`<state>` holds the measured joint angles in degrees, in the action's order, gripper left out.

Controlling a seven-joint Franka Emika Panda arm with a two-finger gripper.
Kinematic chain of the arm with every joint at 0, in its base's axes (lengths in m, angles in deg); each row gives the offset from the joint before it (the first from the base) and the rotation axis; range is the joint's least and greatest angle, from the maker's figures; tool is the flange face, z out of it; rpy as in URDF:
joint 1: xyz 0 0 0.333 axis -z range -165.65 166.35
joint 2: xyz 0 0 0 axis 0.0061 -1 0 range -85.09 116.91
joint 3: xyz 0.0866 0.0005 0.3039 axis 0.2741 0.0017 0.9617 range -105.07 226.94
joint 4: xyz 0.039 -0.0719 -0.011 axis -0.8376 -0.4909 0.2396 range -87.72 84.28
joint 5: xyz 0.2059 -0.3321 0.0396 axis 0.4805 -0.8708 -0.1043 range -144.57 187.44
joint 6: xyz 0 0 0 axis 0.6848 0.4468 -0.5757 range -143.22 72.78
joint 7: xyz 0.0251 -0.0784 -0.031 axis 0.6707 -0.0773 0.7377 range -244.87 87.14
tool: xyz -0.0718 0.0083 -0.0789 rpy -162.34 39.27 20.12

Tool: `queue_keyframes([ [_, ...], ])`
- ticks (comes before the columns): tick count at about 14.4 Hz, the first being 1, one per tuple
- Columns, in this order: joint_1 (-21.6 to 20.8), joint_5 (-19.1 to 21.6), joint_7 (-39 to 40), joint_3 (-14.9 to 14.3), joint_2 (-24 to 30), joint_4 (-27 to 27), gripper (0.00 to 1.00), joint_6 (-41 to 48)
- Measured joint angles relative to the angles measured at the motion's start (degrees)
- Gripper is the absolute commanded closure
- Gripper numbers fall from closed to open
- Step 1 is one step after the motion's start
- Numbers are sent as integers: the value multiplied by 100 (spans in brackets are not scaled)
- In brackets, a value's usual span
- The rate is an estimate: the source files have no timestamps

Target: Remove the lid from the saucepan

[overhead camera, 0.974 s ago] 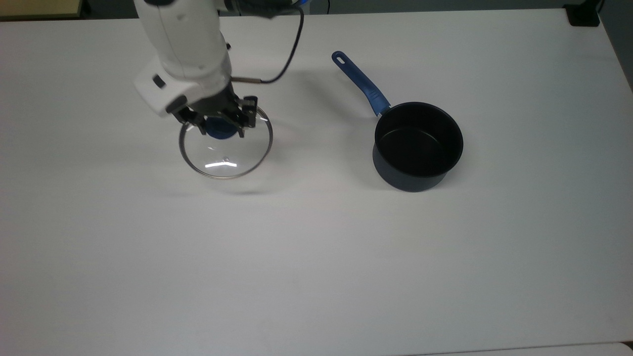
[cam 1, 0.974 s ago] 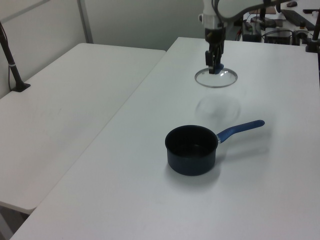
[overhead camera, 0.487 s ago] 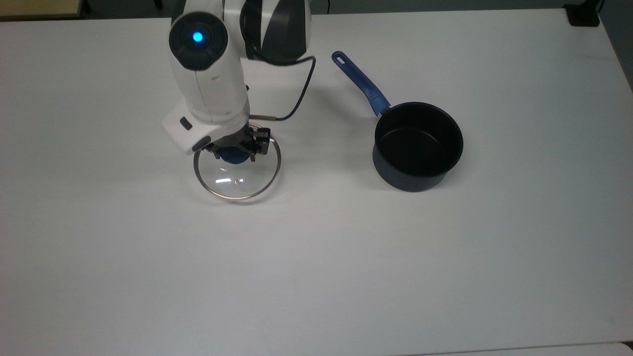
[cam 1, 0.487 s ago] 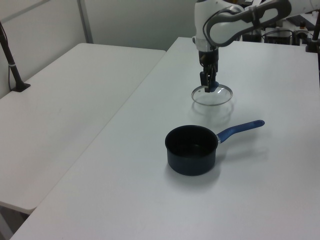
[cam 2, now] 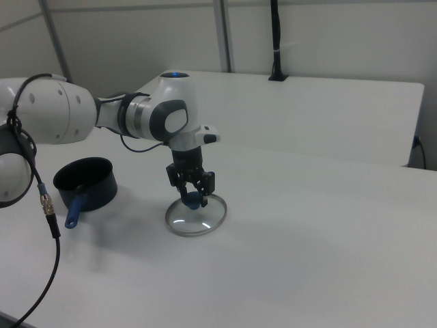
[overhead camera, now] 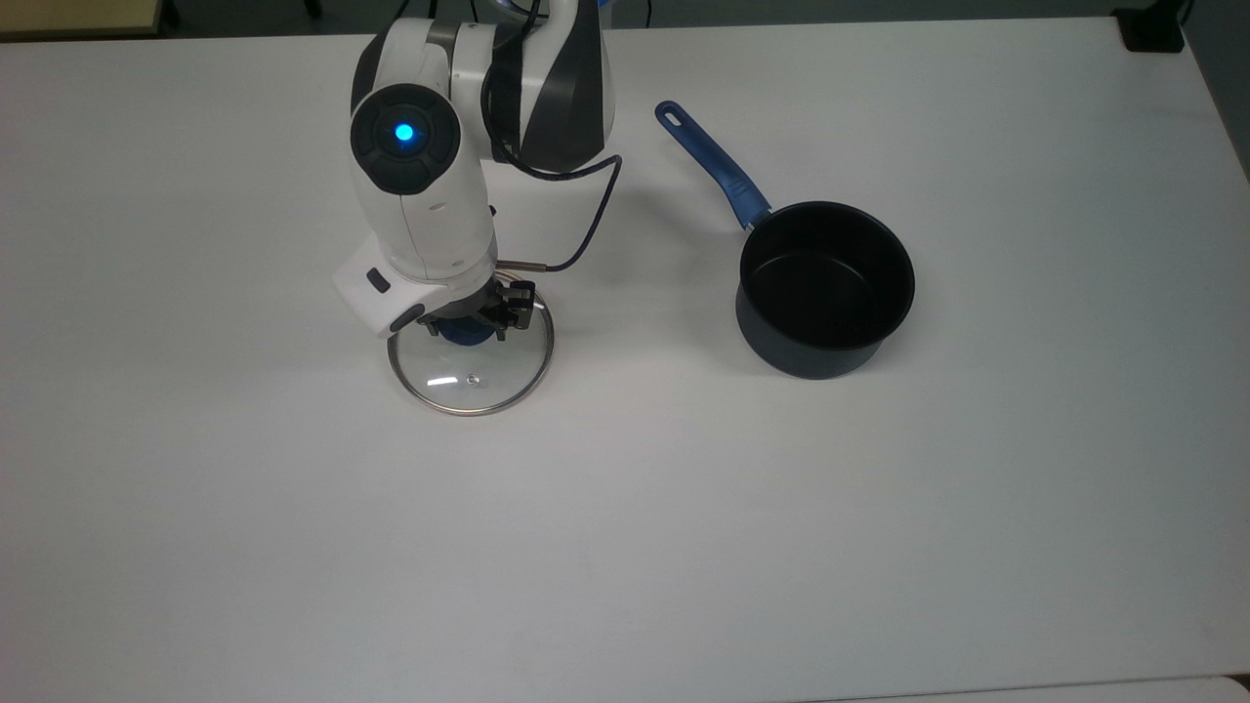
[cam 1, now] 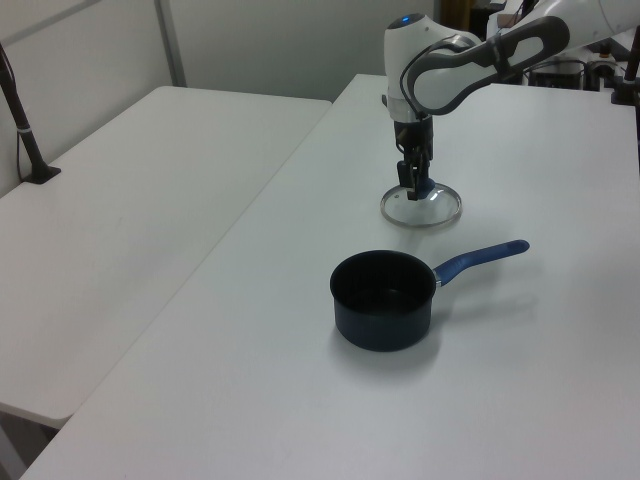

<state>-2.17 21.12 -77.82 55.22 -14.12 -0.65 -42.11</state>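
In the top view, the arm's white wrist housing covers most of the claw [overhead camera: 467, 320] and the far part of the lid [overhead camera: 472, 373]. The blue knob [overhead camera: 466, 335] shows partly; claw contact with it appears likely but is unconfirmed. The arm's base is cut off.

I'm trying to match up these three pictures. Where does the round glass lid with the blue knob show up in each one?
Top view: the round clear glass lid with the blue knob lies left of centre, under the gripper.
Left view: the lid sits upper right of centre, beyond the pan.
Right view: the lid lies near the middle, slightly left.
Shared landmark: the dark saucepan with the long blue handle, standing open, apart from the lid.
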Motion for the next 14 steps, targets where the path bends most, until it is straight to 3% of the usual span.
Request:
queue_keyframes([
  [1, 0, -8, 0, 1, -3, 2, 44, 0],
  [5, 3, -27, 0, 4, -5, 2, 16, 0],
  [7, 18, -39, -2, 4, -15, 1, 8, 0],
  [8, 24, -40, -3, 4, -15, 2, 0, 0],
  [14, 35, -40, -14, 3, 72, 65, 0, 0],
])
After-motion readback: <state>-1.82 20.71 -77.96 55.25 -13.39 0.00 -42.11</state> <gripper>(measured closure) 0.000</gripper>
